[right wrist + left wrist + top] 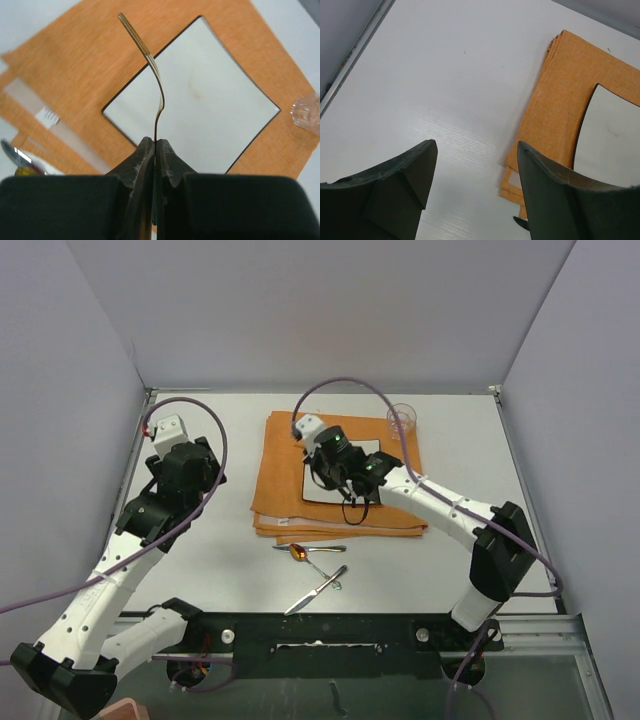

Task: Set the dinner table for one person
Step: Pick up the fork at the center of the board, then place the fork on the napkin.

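**Right pincer (155, 143) is holding a fork (159, 95) above the plate (215, 100)**

Its jaws are pressing together on the fork's handle. The plate is lying on the orange folded cloth (90, 65), toward the far edge of the dinner table (200, 570). Left pincer (476, 147) is hovering over the table's left side, jaws apart. A spoon (300, 552) and a knife (315, 592) are lying near the front edge.

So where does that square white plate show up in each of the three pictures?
Top external: plate in the middle, mostly covered by the right arm.
Left wrist: plate at the right edge, cut off.
Right wrist: plate in the centre, behind the fork in the right tool.
Shared landmark: the orange cloth under it.
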